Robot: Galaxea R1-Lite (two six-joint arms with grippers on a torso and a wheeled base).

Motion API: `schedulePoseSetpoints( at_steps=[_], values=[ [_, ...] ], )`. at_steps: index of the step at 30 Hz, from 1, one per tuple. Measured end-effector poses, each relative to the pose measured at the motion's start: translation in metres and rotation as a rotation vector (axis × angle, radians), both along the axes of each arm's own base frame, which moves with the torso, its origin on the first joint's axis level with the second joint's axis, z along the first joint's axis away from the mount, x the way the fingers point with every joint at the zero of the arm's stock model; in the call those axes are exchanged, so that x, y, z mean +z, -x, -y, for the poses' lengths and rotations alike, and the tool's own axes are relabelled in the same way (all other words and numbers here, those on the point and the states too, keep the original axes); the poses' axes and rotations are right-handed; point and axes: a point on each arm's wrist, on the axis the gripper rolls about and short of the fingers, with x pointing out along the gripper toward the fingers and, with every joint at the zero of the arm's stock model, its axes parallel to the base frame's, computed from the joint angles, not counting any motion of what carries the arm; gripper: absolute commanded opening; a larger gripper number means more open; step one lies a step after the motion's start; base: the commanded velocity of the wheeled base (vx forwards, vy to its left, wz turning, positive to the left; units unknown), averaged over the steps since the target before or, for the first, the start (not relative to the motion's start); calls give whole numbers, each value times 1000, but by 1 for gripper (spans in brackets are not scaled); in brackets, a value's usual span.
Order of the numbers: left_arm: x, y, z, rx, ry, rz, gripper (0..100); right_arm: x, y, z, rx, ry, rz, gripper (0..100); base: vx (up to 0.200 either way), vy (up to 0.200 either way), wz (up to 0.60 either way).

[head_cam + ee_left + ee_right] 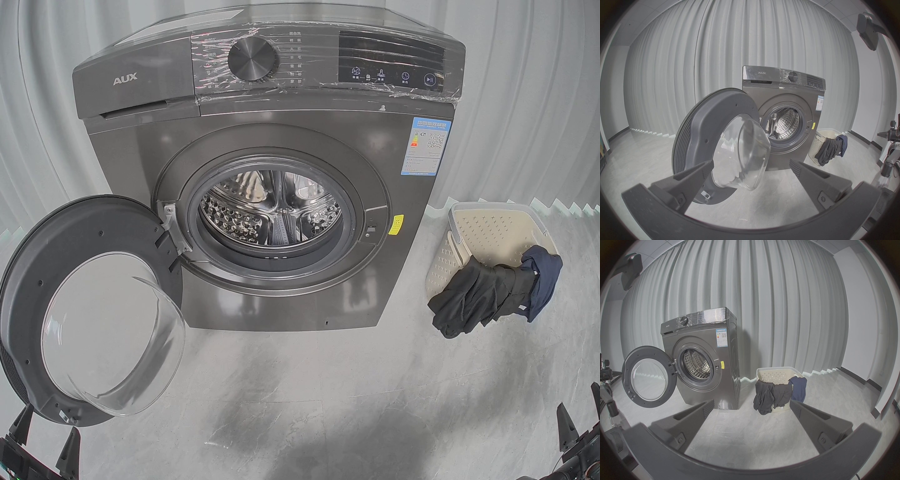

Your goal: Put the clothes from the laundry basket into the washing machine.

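Head view: the washing machine point(269, 187) stood square in front of the robot, against the pale pleated curtain point(537, 94). Its round door point(81, 300) was swung fully open to the robot's left, with the clear bowl of the window bulging outward. The steel drum point(272, 206) lay open to the room, and I could see no clothes inside it. Plastic film still wrapped the control panel point(325, 59) on top.

The laundry basket point(494, 231), cream and perforated, sat on the grey floor point(325, 387) just beside the machine's right side, near the curtain. A black garment point(481, 294) was draped over its front rim and hung down to the floor. A navy garment point(542, 275) hung over the same rim, touching the black one on the side away from the machine.

Both arms were low and well back from all of it. The left gripper point(50, 422) hovered near the lower edge of the open door, its two fingers spread wide with nothing between them. The left wrist view looked between those fingers at the door and drum. The right gripper point(578, 400) sat out to the right, well short of the basket, also spread wide and empty-handed. From its wrist view the basket and both garments showed between its fingers point(818, 424), a good way off across bare floor.
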Motion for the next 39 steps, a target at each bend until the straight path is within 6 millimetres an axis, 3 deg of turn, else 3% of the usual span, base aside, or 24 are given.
schedulePoseSetpoints(
  at_steps=[6,18,30,39],
  values=[
    [0,0,0,0,1,0,100,0,0,0,0,0,0,100,0,-200,0],
    [0,0,0,1,2,0,100,0,0,0,0,0,-1,100,0,0,0],
    [0,0,0,0,2,0,100,0,0,0,0,1,-1,100,0,-200,0],
    [0,0,0,0,3,0,100,0,0,0,0,1,-2,100,0,0,0]
  ],
)
